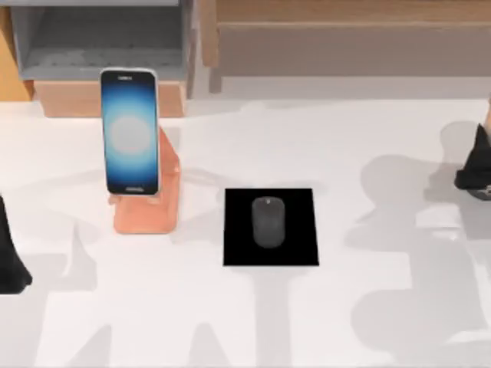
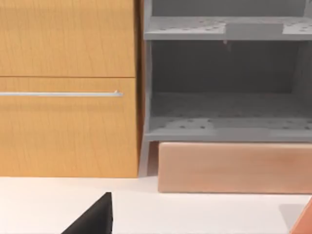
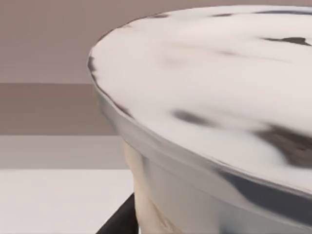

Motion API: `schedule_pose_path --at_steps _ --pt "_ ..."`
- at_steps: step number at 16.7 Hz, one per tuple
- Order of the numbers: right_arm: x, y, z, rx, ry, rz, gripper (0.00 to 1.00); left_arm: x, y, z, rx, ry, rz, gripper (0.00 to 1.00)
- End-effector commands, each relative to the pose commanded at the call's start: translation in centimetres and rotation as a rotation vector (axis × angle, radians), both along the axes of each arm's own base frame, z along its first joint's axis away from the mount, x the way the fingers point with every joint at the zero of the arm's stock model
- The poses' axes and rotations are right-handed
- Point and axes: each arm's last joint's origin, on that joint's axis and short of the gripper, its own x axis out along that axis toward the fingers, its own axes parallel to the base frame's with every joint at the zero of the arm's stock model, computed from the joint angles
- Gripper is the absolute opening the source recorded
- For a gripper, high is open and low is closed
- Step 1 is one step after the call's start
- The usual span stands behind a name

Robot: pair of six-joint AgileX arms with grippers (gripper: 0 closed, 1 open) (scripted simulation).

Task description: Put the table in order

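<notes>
phone screen (image 1: 130, 132): glowing blue-white, no legible text
mouse (image 1: 268, 221): no marking readable
black pad (image 1: 270, 253): blank
shelf unit (image 2: 224, 87): no labels

phone (image 1: 130, 132) on orange stand (image 1: 149, 211), mouse (image 1: 268, 221) on black pad (image 1: 271, 227)

I count one phone (image 1: 130, 132), one pink stand (image 1: 150, 205), one mouse (image 1: 268, 221), one black pad (image 1: 271, 228), one shelf unit (image 1: 103, 46).

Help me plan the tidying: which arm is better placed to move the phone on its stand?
Probably the left. The phone on its orange stand sits left of the black pad, nearer the left gripper; the right gripper sits across the table.
</notes>
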Motion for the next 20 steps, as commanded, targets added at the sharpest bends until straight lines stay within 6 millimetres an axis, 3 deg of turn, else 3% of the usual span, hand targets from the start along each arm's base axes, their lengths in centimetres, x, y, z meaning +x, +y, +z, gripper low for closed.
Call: schedule_pose_path --at_steps 4,5,20 --pt "0.0 0.0 0.0 0.0 0.0 0.0 0.02 0.0 0.0 0.0 0.0 0.0 0.0 1.0" --pt "0.0 0.0 0.0 0.0 0.0 0.0 0.0 0.0 0.0 0.0 0.0 0.0 0.0 1.0" --pt "0.0 0.0 1.0 0.001 -0.001 -0.001 0.0 0.0 0.0 0.0 0.0 0.0 0.0 1.0"
